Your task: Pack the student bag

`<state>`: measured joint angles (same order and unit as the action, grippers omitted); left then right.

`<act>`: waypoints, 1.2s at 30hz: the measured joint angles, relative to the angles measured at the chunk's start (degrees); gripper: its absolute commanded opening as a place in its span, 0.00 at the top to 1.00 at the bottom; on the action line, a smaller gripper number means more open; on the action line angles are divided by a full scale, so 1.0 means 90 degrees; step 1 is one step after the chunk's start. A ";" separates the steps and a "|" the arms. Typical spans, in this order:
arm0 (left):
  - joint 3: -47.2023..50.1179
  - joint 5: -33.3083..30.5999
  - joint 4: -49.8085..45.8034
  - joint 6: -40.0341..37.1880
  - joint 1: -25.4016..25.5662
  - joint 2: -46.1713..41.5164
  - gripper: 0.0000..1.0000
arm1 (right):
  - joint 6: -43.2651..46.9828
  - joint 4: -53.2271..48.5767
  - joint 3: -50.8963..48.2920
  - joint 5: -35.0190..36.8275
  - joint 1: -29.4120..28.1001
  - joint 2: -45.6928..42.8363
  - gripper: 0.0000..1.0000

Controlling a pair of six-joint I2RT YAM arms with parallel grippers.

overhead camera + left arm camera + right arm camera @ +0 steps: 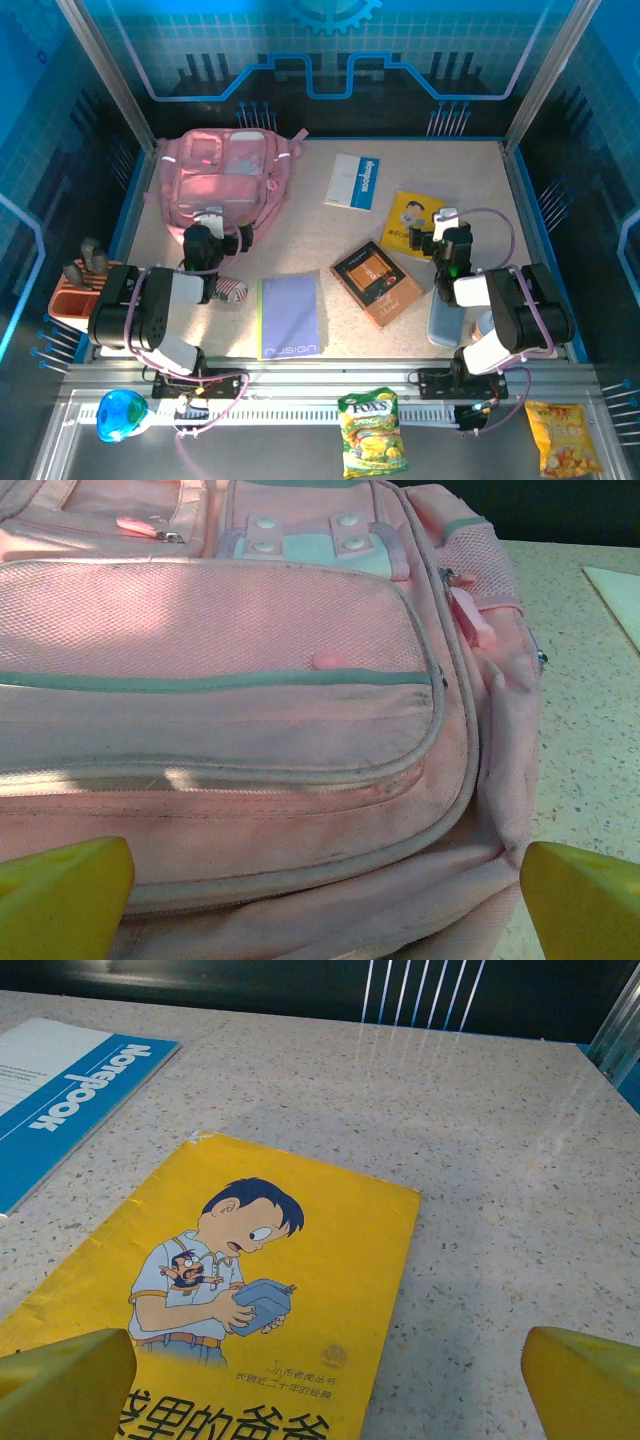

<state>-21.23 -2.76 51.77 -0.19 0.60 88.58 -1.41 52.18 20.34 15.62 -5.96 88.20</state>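
The student bag point(222, 175) is a large pink backpack lying flat at the back left of the table, zipped front pockets facing up. My left gripper point(210, 222) hovers at its near edge. In the left wrist view the gripper point(320, 900) is open, its yellow fingertips point(60, 900) spread wide on either side of the bag's point(250, 710) lower pocket, gripping nothing. My right gripper point(445, 222) stands open at the near right edge of a yellow cartoon book point(412, 218). In the right wrist view that gripper point(325, 1385) is low over the book point(260, 1290) with nothing held.
A blue-and-white notebook point(353, 181) lies behind the yellow book. A brown book point(378, 282) and a purple notebook point(290, 315) lie in the middle front. An orange holder point(75, 295) stands at the left edge. Snack packets point(372, 430) lie on the front rail.
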 measured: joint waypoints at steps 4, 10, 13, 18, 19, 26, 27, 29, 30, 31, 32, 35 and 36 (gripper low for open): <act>0.0000 0.0000 0.0000 0.0000 0.0000 0.0000 0.01 | 0.0000 0.0000 0.0000 0.0000 0.0000 0.0000 0.00; 0.0000 0.0000 0.0000 0.0000 0.0000 0.0000 0.01 | 0.0000 0.0000 0.0000 0.0000 0.0000 0.0000 0.00; 0.0000 -0.0002 0.0000 0.0002 0.0000 0.0000 0.01 | 0.0000 0.0000 0.0002 0.0000 0.0000 0.0000 0.00; 0.0000 -0.0046 -0.0002 0.0005 -0.0002 0.0000 0.01 | 0.0000 0.0000 0.0002 -0.0002 0.0000 0.0000 0.00; 0.0000 -0.0046 -0.0002 0.0005 -0.0002 0.0000 0.01 | 0.0000 0.0000 0.0002 -0.0002 0.0000 0.0000 0.00; 0.0000 -0.0046 -0.0002 0.0002 -0.0002 0.0000 0.01 | 0.0000 0.0000 0.0002 -0.0002 0.0000 0.0000 0.00; 0.0000 -0.0046 -0.0002 0.0005 -0.0002 0.0000 0.01 | 0.0000 0.0000 0.0002 0.0000 0.0000 0.0000 0.00; 0.0002 -0.0046 0.0012 0.0002 -0.0002 0.0000 0.01 | 0.0000 0.0005 0.0002 -0.0002 0.0000 0.0000 0.00; 0.0015 -0.0046 0.0063 0.0002 0.0000 -0.0002 0.01 | 0.0000 0.0024 0.0000 -0.0002 0.0000 0.0000 0.00; 0.0056 -0.0049 0.0151 0.0005 0.0000 -0.0010 0.01 | 0.0000 0.0044 -0.0007 -0.0005 0.0000 -0.0012 0.00; 0.0121 -0.0056 0.0172 0.0005 0.0000 -0.0075 0.01 | 0.0002 0.0053 -0.0041 -0.0005 0.0000 -0.0073 0.00; 0.0294 -0.0151 -0.0017 0.0005 0.0000 -0.0529 0.01 | 0.0000 -0.0032 -0.0180 0.0027 -0.0002 -0.0466 0.00; 0.0296 -0.0202 -0.0163 0.0007 0.0000 -0.0775 0.01 | 0.0005 -0.0160 -0.0180 0.0046 -0.0005 -0.0665 0.00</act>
<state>-18.57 -4.58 50.30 -0.12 0.60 81.60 -1.37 50.74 18.72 16.03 -6.00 82.21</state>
